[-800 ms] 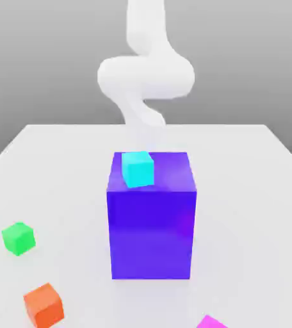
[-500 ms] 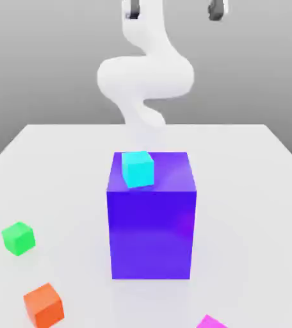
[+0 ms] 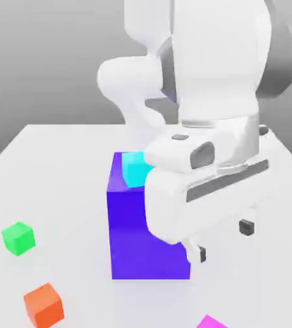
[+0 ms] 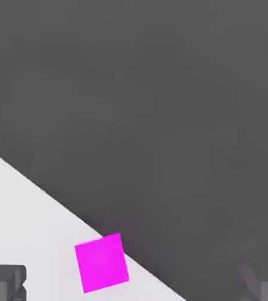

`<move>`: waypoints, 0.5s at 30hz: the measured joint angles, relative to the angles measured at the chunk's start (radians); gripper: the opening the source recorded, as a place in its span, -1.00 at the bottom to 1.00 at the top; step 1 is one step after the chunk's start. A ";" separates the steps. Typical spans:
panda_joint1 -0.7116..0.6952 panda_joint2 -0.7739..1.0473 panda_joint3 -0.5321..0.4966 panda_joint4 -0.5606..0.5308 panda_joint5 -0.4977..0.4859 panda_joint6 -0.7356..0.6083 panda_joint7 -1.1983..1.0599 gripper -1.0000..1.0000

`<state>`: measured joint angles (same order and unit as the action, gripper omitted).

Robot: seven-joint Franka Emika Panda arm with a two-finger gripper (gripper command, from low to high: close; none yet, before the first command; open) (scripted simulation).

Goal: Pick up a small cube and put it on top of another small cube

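Gripper [image 3: 222,240]: jaws spread wide with nothing between them; two dark, blocky fingertips [image 3: 246,227] hang below the white hand, in the air above the table and in front of the big block as the exterior view shows it.
Gripper in the hand view [image 4: 134,282]: both dark fingertips are cut off by the frame edge, far apart, with the magenta cube between them and lower down on the table.
Magenta cube [image 3: 210,322]: in the exterior view a mere corner shows, cut off by the lower frame edge, to the right of the big block's front; in the hand view its flat, plain top face shows whole, close to the table's edge.
Green cube [image 3: 18,238]: small, plain, sharp-edged, resting on the table at the exterior view's left, well apart from the magenta cube.
Blue-purple block [image 3: 132,234]: tall, glossy box; its right side is hidden behind the hand.
Cyan cube [image 3: 134,168]: sits on top of the block, partly covered by the hand.
Orange cube [image 3: 44,305]: small, matte, near the green one.
Table [image 3: 52,173]: smooth, pale, featureless.
Arm [image 3: 142,77]: white, rounded, smooth shells with grey joints.
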<state>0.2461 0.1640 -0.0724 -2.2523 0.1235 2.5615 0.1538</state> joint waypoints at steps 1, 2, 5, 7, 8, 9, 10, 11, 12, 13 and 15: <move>0.001 0.035 0.004 0.001 -0.008 0.011 -0.016 0.00; 0.003 0.070 0.007 0.003 -0.017 0.021 -0.030 0.00; 0.013 0.174 0.011 0.007 -0.053 0.054 -0.067 0.00; 0.016 0.244 0.013 0.016 -0.067 0.091 -0.082 0.00; 0.015 0.280 0.015 0.023 -0.067 0.116 -0.086 0.00; 0.013 0.317 0.019 0.030 -0.065 0.143 -0.090 0.00; 0.009 0.354 0.023 0.038 -0.062 0.170 -0.093 0.00; 0.008 0.376 0.025 0.043 -0.060 0.187 -0.094 -1.00; 0.008 0.376 0.025 0.043 -0.060 0.187 -0.094 -1.00; 0.008 0.376 0.025 0.043 -0.060 0.187 -0.094 -1.00; 0.007 0.376 0.025 0.043 -0.060 0.186 -0.094 -1.00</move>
<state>0.2535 0.5399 -0.0471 -2.2094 0.0633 2.7477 0.0594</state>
